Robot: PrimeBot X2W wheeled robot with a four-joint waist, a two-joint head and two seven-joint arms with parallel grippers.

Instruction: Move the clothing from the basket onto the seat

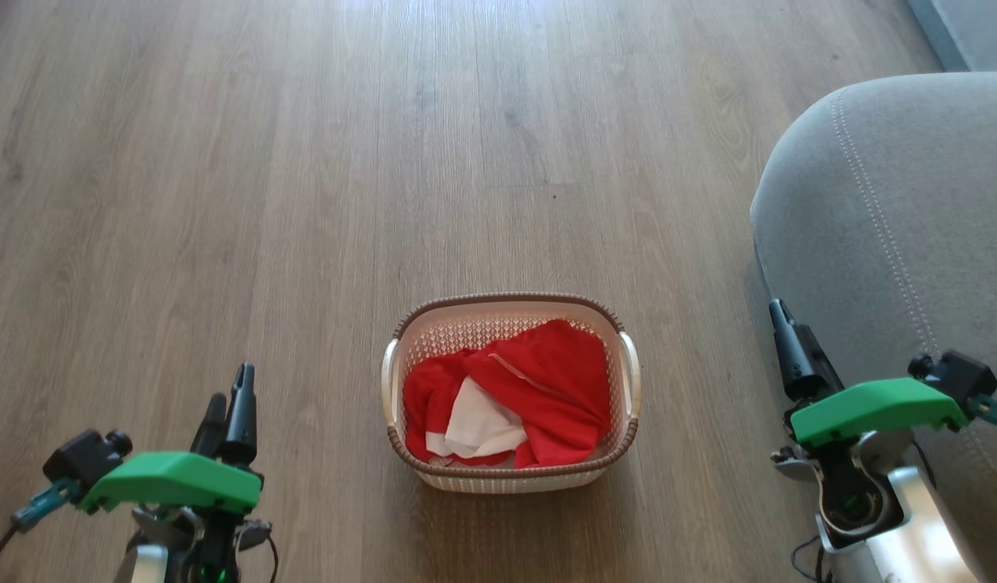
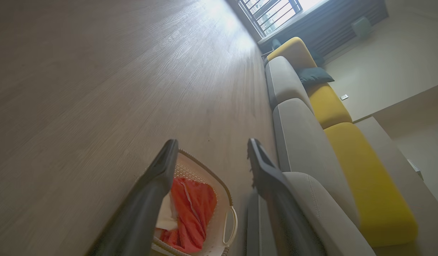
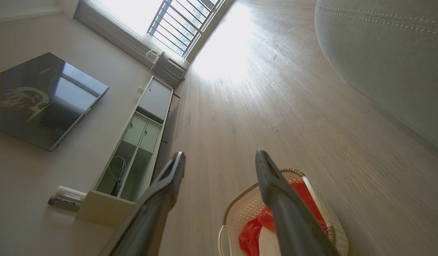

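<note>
Left gripper (image 2: 211, 142) and right gripper (image 3: 219, 154): fingers apart, empty, either side of basket (image 1: 506, 299). Clothing (image 1: 547, 380) lies wholly inside basket; seat (image 1: 911, 202), right of basket, shows none. Transfer judged not yet started.

Left claw (image 2: 212, 142) spread apart, empty; right claw (image 3: 219, 153) spread apart, empty; both hovering.

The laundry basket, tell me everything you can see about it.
The laundry basket is small, rectangular, cream-white plastic with rounded corners, perforated walls, a brown woven-look rim and a white handle at each end. It stands upright on the wood floor, to the left of the grey seat in the head view and apart from it. Red clothing with a white panel lies bunched inside, below the rim. Nothing else touches it.
</note>
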